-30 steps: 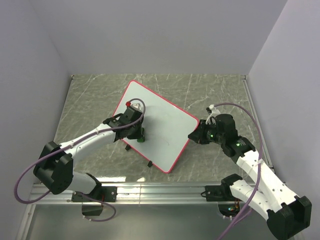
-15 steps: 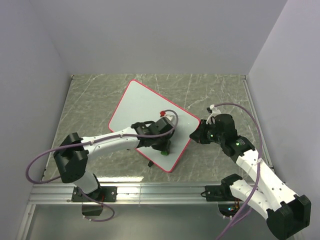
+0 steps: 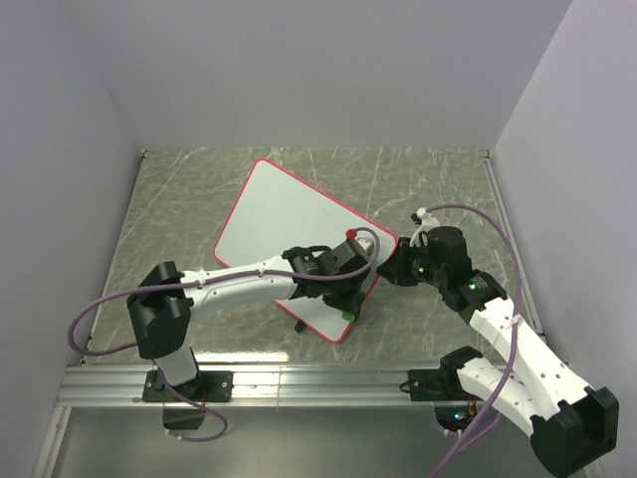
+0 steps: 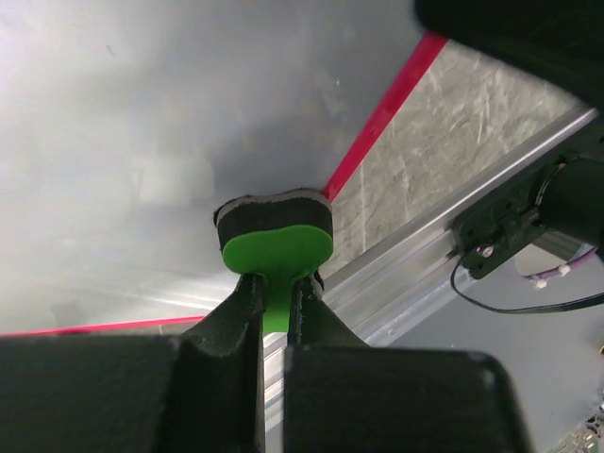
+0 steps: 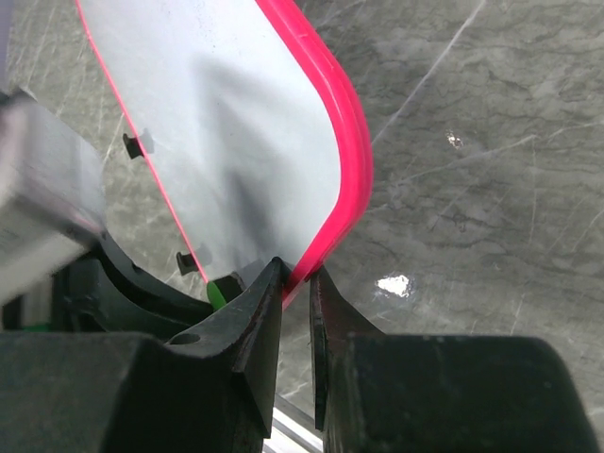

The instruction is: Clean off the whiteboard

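Sweeping across to the near right corner, the left gripper, clamped on the green eraser, leaves the mid-table whiteboard looking clean while the right gripper pinches its right rim.

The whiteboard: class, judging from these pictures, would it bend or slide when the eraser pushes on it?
Probably stiff: the whiteboard is held tilted, its red frame straight. It looks thin, so likely light and apt to slide on the smooth table; the right gripper pinching its edge probably steadies it against the green eraser.
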Tool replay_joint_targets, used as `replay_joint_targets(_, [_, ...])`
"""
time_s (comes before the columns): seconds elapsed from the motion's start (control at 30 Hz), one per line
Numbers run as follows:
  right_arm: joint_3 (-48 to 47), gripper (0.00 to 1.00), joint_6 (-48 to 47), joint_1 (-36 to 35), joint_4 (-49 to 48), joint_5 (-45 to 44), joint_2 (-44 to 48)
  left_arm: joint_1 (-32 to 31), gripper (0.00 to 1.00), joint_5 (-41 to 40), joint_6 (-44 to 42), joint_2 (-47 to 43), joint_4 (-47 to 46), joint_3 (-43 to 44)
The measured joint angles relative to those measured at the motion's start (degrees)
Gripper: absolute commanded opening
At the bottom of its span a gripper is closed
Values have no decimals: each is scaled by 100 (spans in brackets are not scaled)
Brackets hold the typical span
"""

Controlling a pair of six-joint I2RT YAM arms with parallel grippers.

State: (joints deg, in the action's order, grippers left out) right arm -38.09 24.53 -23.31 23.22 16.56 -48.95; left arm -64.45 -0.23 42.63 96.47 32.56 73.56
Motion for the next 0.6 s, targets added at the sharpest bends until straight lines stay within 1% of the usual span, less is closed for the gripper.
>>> replay_joint_targets(0.1, [-2, 0, 4, -2, -9, 63, 17, 98, 0, -133, -35, -26, 192, 267])
replay_joint_targets(0.17, [-4, 0, 20, -9, -11, 131, 39, 280, 0, -286, -81, -109, 308, 503])
replay_joint_targets(0.3, [-4, 0, 72, -17, -44, 221, 72, 973, 0, -573, -214, -577, 584, 933])
replay_joint_targets(0.33, [-4, 2, 90, -17, -50, 229, 72, 1134, 0, -619, -260, -743, 645, 984])
replay_joint_targets(0.37, [-4, 9, 103, -17, -50, 236, 72, 1309, 0, -686, -291, -938, 708, 1021])
replay_joint_targets(0.4, [-4, 31, 118, -17, -52, 236, 74, 1508, 0, -743, -332, -1137, 776, 1049])
replay_joint_targets(0.47, [-4, 52, 131, -22, -61, 236, 74, 1891, 0, -861, -457, -1591, 927, 1051])
replay_joint_targets(0.5, [-4, 76, 140, -44, -63, 240, 74, 2083, 0, -876, -509, -1768, 968, 1023])
replay_joint_targets(0.53, [-4, 84, 153, -57, -63, 245, 74, 2326, 0, -896, -584, -1993, 1014, 960])
replay_joint_targets(0.57, [-4, 90, 146, -74, -74, 238, 79, 2590, 0, -907, -662, -2175, 1051, 879])
replay_joint_targets(0.6, [-4, 94, 136, -85, -87, 238, 83, 2841, 0, -922, -732, -2321, 1086, 789])
